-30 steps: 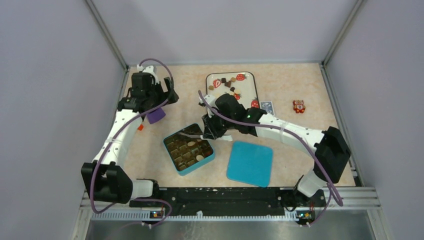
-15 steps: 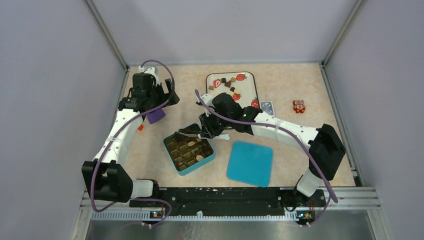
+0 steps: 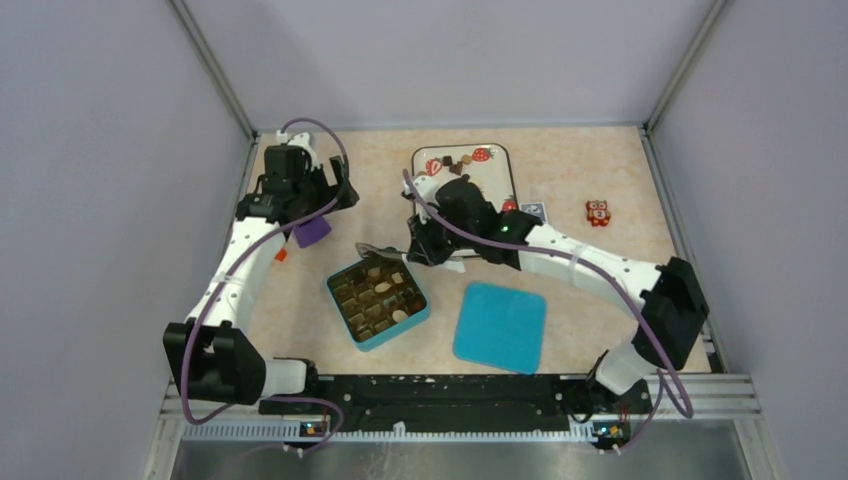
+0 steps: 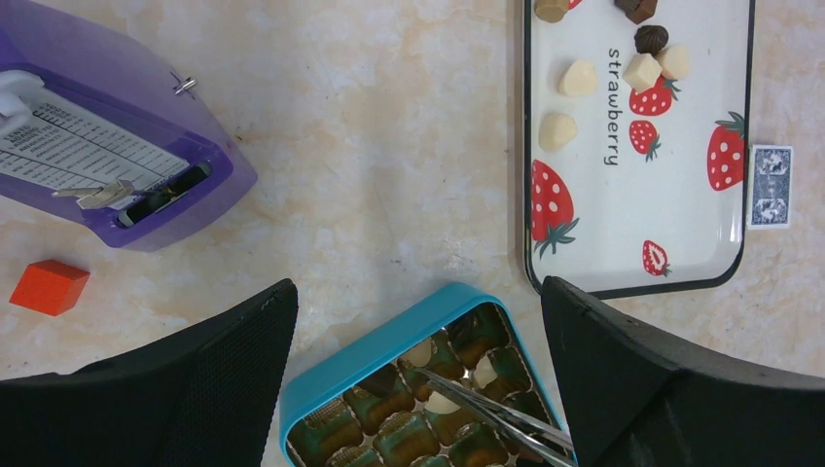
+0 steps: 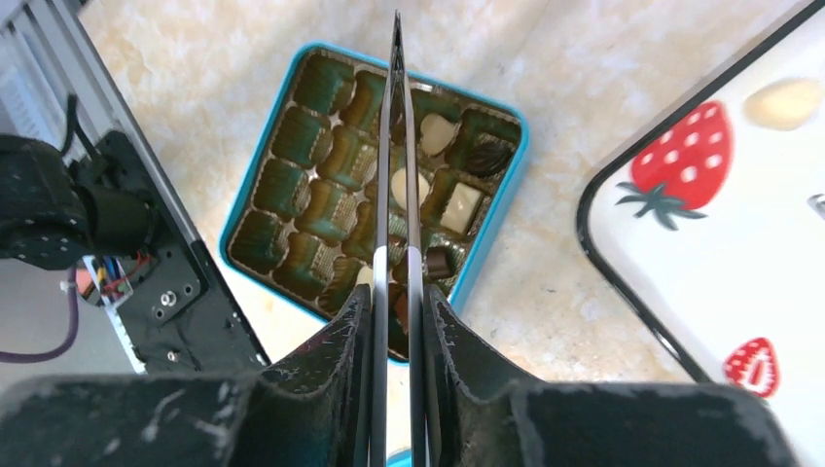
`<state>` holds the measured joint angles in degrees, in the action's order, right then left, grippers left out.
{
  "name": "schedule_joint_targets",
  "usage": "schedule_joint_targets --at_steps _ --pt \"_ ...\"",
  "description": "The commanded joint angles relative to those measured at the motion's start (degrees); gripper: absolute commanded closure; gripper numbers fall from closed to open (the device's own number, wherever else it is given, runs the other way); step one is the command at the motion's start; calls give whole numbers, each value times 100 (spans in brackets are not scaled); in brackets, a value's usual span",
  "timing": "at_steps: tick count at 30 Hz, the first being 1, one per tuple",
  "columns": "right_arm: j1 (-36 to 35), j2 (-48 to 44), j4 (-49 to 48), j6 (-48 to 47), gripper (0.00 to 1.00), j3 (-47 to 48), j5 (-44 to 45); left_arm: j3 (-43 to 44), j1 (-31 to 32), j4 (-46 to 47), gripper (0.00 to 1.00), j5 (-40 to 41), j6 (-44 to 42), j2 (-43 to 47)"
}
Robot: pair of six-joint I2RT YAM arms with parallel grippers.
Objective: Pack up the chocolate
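Note:
The teal box (image 3: pixel 378 300) sits open at centre, with several chocolate pieces in its brown cups (image 5: pixel 440 131). More chocolate (image 3: pixel 455 165) lies on the strawberry tray (image 3: pixel 495 165), cream pieces among it (image 4: pixel 579 78). My right gripper (image 3: pixel 425 250) is shut on metal tweezers (image 5: pixel 399 146). Their blades meet at the tip over the box's far edge, and I see nothing between them. My left gripper (image 4: pixel 413 287) hangs open above the table behind the box (image 4: pixel 389 341), holding nothing.
The teal lid (image 3: pixel 500 325) lies right of the box. A purple device (image 4: pixel 97 156) and a small orange cube (image 4: pixel 49 285) sit at the left. A small card (image 4: pixel 769 185) and an orange owl (image 3: pixel 597 212) lie right of the tray (image 4: pixel 681 224).
My right gripper has squeezed the tweezers together and drawn back slightly towards the tray, with the tips now at the box's far edge. The left arm has not moved.

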<state>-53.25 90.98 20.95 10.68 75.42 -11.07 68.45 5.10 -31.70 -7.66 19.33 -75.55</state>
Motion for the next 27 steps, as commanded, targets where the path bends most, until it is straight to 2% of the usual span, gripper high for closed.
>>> schedule_joint_targets --at_steps 1,4,7,12,20,27 --pt "267 -901 -398 -41 89 -13 393 287 -18 19 1 82 -79 6" --pt "912 -1175 -123 26 89 -195 839 279 -10 19 1 112 -88 67" --pt "1974 -1329 116 295 87 -343 941 239 -3 40 1 72 -83 93" --pt "2728 -1082 465 493 85 -180 1519 194 71 41 1 -61 -7 40" --pt "3053 -78 327 636 75 607 1639 205 259 51 1 44 -148 45" --pt "3057 942 166 702 73 1502 1319 261 269 6 1 123 -188 22"
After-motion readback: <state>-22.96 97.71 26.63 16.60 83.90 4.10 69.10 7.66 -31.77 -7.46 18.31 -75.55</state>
